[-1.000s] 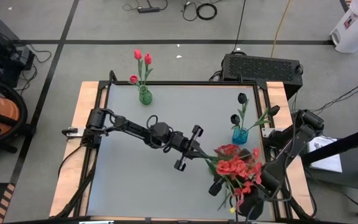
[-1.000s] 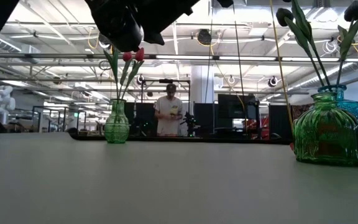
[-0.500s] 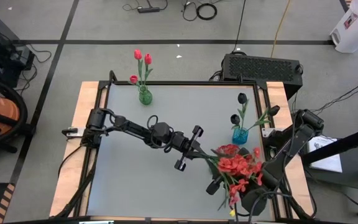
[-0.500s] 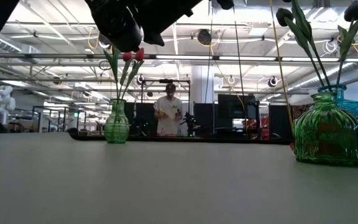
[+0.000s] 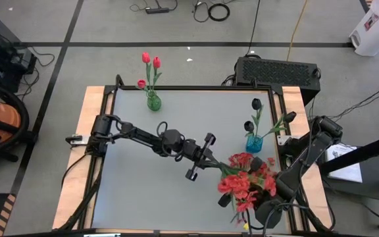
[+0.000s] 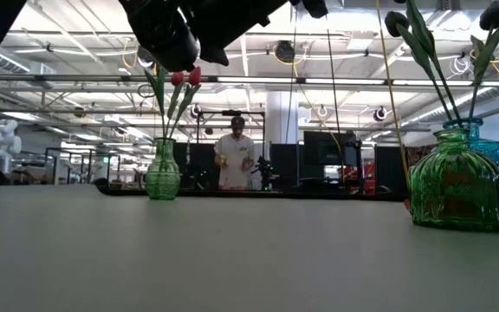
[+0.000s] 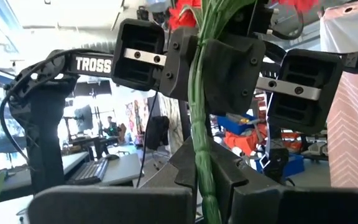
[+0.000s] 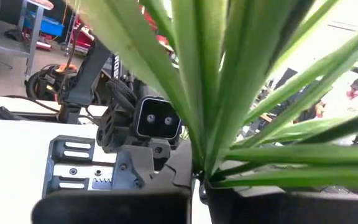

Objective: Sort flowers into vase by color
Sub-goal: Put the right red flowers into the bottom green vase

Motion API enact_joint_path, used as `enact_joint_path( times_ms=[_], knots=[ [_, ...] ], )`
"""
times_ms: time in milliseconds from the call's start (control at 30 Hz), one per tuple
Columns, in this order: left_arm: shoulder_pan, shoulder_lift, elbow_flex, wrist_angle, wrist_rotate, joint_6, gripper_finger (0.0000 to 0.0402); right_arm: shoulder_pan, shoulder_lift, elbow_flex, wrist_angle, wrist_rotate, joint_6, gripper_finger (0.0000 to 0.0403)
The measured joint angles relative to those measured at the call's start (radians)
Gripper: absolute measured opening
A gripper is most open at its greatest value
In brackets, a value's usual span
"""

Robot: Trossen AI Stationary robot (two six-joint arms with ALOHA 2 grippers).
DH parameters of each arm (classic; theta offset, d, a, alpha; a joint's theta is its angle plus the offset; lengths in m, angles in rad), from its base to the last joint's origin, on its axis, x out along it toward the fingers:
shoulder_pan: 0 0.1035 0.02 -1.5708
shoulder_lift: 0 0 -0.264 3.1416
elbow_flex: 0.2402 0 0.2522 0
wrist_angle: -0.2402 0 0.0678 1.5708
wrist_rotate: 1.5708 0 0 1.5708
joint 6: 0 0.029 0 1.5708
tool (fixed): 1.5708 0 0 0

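The bushy bunch of small red blossoms (image 5: 245, 181) has shifted since a second ago: its red heads, which then spread out past the right gripper (image 5: 270, 179) toward the table's right edge, now sit gathered more on the side facing the left gripper (image 5: 210, 162), and the lowest blossoms hang a little nearer the table's near edge. The right gripper, wide apart a second ago, has shut on the bunch's green stems (image 7: 202, 118); the left wrist view shows its two dark fingers (image 7: 185, 56) pressed against the stems from either side, just beyond the left gripper's own fingers.
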Motion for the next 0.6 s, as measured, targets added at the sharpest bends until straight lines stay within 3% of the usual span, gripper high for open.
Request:
enact_joint_path(
  times_ms=[300, 600],
  knots=[
    [0.002, 0.0, -0.001, -0.117, 0.001, -0.002, 0.0029, 0.039, -0.008, 0.0, -0.002, 0.024, -0.034, 0.0004],
    [-0.019, -0.04, -0.002, -0.336, 0.0, -0.001, 0.0113, 0.089, -0.025, 0.001, -0.009, 0.026, -0.082, 0.0001]
  ],
)
